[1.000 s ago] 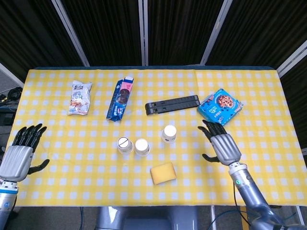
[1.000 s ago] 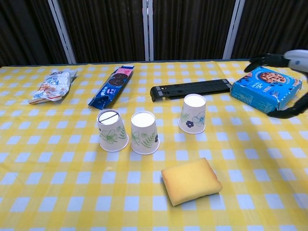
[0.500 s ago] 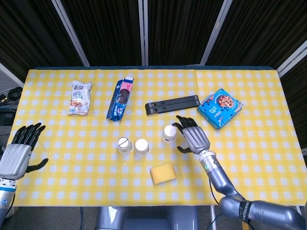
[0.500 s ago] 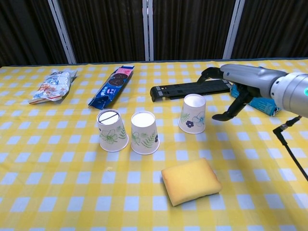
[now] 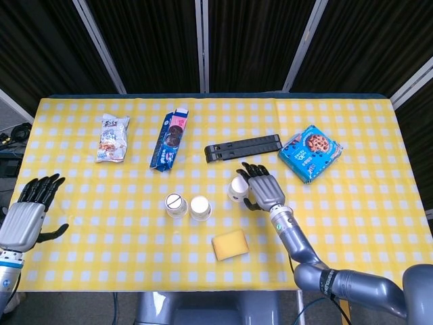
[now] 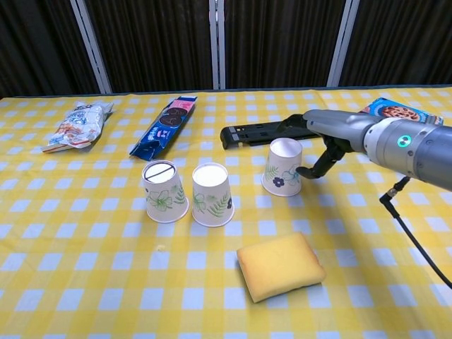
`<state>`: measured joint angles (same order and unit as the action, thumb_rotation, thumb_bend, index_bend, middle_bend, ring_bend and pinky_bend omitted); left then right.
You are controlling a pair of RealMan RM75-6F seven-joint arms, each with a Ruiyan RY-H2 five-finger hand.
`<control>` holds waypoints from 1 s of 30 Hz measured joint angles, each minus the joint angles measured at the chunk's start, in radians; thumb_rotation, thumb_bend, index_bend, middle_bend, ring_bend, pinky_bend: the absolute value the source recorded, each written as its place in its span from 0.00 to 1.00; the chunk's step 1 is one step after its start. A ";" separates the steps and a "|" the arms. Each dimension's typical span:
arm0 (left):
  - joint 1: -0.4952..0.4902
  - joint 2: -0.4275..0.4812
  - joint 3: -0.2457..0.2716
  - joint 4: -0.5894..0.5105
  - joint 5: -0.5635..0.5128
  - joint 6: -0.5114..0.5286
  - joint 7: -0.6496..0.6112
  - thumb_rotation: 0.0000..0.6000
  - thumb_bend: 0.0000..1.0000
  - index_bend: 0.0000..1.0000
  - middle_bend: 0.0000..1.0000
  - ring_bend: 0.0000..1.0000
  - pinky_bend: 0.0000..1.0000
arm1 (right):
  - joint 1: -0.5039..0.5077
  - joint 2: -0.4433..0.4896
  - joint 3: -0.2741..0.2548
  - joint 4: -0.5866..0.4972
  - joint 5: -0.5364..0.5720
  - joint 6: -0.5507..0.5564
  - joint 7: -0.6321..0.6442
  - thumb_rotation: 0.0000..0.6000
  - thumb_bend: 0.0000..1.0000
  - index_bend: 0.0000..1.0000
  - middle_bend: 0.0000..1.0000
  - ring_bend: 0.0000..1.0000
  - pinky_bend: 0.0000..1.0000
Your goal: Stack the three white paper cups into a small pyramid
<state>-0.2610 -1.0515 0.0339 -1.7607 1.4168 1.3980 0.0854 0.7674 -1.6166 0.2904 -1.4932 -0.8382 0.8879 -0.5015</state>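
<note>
Three white paper cups with leaf and flower prints stand upside down on the yellow checked table. Two are side by side, the left cup [image 5: 176,204] [image 6: 164,191] and the middle cup [image 5: 200,208] [image 6: 212,194]. The third cup [image 5: 237,187] [image 6: 283,167] stands apart to their right. My right hand [image 5: 262,188] [image 6: 326,136] is right beside that third cup, fingers spread over its far side and thumb near its right wall, not closed on it. My left hand [image 5: 27,213] hovers at the table's left edge with fingers apart, holding nothing.
A yellow sponge [image 5: 230,244] [image 6: 280,265] lies in front of the cups. Behind them lie a black bar [image 5: 243,147] [image 6: 279,131], a blue cookie box [image 5: 310,153] [image 6: 395,111], a blue biscuit pack [image 5: 169,140] [image 6: 164,127] and a snack bag [image 5: 112,138] [image 6: 73,127].
My right hand has swept left from beside the cookie box to the right-hand cup and now curves around it. The cups and the left hand have stayed put.
</note>
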 measured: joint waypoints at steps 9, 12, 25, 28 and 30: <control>0.001 0.001 -0.012 0.005 0.001 -0.024 -0.010 1.00 0.22 0.00 0.00 0.00 0.00 | 0.029 -0.033 -0.012 0.051 0.008 0.010 0.007 1.00 0.38 0.40 0.04 0.00 0.01; 0.004 0.002 -0.016 0.005 0.004 -0.026 -0.013 1.00 0.22 0.00 0.00 0.00 0.00 | 0.029 -0.038 -0.016 0.050 -0.011 0.031 0.019 1.00 0.38 0.42 0.05 0.00 0.02; 0.008 -0.003 -0.031 0.003 -0.018 -0.054 0.006 1.00 0.22 0.00 0.00 0.00 0.00 | 0.011 0.034 -0.005 -0.125 -0.070 0.144 0.013 1.00 0.36 0.41 0.05 0.00 0.03; 0.010 -0.003 -0.031 0.000 -0.019 -0.057 0.010 1.00 0.22 0.00 0.00 0.00 0.00 | 0.007 0.058 -0.001 -0.195 -0.083 0.170 0.000 1.00 0.36 0.41 0.05 0.00 0.03; 0.013 -0.002 -0.032 -0.003 -0.018 -0.054 0.010 1.00 0.22 0.00 0.00 0.00 0.00 | 0.005 0.075 0.000 -0.254 -0.089 0.190 -0.021 1.00 0.36 0.41 0.05 0.00 0.03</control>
<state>-0.2476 -1.0532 0.0017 -1.7637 1.3990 1.3438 0.0954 0.7728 -1.5420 0.2904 -1.7470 -0.9272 1.0781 -0.5226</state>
